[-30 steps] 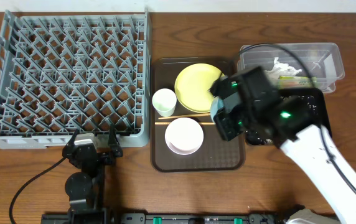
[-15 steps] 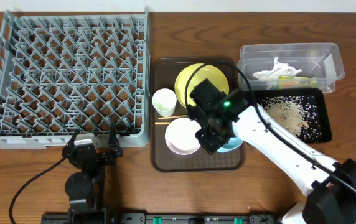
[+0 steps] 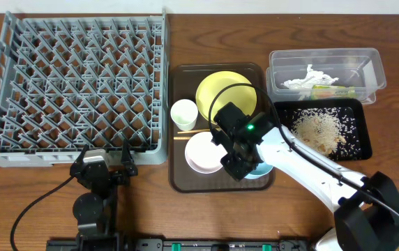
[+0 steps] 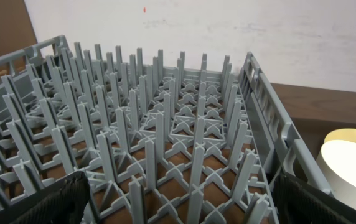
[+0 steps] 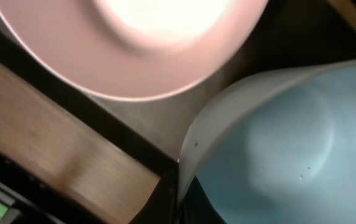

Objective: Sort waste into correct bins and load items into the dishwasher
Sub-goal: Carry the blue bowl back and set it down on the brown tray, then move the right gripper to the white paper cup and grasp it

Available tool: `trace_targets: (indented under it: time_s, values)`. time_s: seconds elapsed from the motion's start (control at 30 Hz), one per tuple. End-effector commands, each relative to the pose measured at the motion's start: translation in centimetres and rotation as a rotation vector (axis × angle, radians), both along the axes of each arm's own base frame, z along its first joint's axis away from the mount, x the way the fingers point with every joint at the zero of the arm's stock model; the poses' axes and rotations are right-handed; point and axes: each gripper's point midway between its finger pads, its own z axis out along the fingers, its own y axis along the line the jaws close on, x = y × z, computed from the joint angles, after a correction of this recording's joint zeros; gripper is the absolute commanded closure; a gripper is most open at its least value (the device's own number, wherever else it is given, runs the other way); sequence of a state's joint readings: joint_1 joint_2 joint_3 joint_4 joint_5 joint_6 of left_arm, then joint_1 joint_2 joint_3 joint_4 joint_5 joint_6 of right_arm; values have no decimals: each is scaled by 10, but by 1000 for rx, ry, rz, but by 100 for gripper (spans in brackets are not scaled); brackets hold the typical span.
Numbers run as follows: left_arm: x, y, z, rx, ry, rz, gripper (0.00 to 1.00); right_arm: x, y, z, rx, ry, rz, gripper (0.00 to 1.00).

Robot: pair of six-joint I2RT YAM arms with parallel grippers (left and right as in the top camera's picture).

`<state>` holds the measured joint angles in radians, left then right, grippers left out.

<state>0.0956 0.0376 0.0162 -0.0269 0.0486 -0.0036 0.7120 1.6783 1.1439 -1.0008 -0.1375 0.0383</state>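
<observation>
Right tool: the right tool point(image 3: 245, 167) point(image 5: 178, 200) is squeezing narrow on the rim of the light-blue bowl point(image 3: 259, 169) point(image 5: 277, 143), holding just a thin edge of the wall at the near end of the brown serving tray point(image 3: 178, 178).
Grip risk: a pinch on one edge is leaving the rest of the bowl hanging free; I'm judging it could swing or slide out on the way down and drop onto the tray or the desk point(image 3: 297, 202).
Left tool: the left tool point(image 3: 109, 157) point(image 4: 178, 186) is standing wide with nothing in it, parked at the near wall of the grey dish rack point(image 3: 81, 77) point(image 4: 165, 124). A bowl coming in low over that wall could be clipping it.
Neighbour: the white bowl point(image 3: 203, 152) point(image 5: 153, 37) is sitting just beside, only a strip of tray showing between them. A tilt on the way down could be knocking it.
Next out: the chopsticks point(image 3: 196, 130) are lying across the tray, the white cup point(image 3: 184, 113) and yellow-green plate point(image 3: 220, 94) beyond, all under the likely path to the rack. A low carry is risking a sweep.
Rack: the pegs are standing bare. A bowl let go flat on top could be rocking rather than seating.
Far side: rice point(image 3: 318, 129) is lying in the black tray point(image 3: 356, 132), tissue point(image 3: 300, 80) and wrapper point(image 3: 328, 90) in the clear tub point(image 3: 374, 70), well apart from the grip.
</observation>
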Motion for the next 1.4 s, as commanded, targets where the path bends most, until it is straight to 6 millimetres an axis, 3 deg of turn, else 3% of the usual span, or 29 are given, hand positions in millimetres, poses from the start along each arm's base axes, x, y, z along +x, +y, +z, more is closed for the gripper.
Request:
trace_targets:
  time_s: [0.0, 0.13, 0.3, 0.43, 0.5, 0.63, 0.7, 0.8, 1.07, 1.13, 1.3, 1.37]
  values:
    - [-2, 2, -16, -8, 54, 14, 5, 3, 7, -1, 14, -26, 25, 88]
    - [-2, 2, -16, -8, 54, 15, 5, 6, 10, -1, 25, -38, 25, 78]
    - [-2, 2, -16, -8, 54, 15, 5, 6, 21, 9, 81, -24, 27, 81]
    - [-2, 2, -16, -8, 54, 14, 5, 20, 45, 45, 182, -70, 35, 77]
    - [-2, 2, -16, -8, 54, 15, 5, 35, 56, 68, 228, -125, 35, 57]
    - [-2, 2, -16, -8, 54, 14, 5, 69, 76, 116, 336, -267, 61, 41]
    - [-2, 2, -16, -8, 54, 15, 5, 90, 86, 139, 401, -352, 48, 37]
    - [-2, 2, -16, -8, 54, 15, 5, 121, 93, 156, 463, -421, -25, 40]
    - [-2, 2, -16, -8, 54, 14, 5, 180, 110, 147, 424, -393, -96, 34]
    - [-2, 2, -16, -8, 54, 14, 5, 190, 111, 137, 379, -379, -110, 33]
    - [-2, 2, -16, -8, 54, 15, 5, 211, 117, 96, 305, -322, -168, 10]
    - [-2, 2, -16, -8, 54, 15, 5, 215, 119, 83, 296, -307, -191, 8]
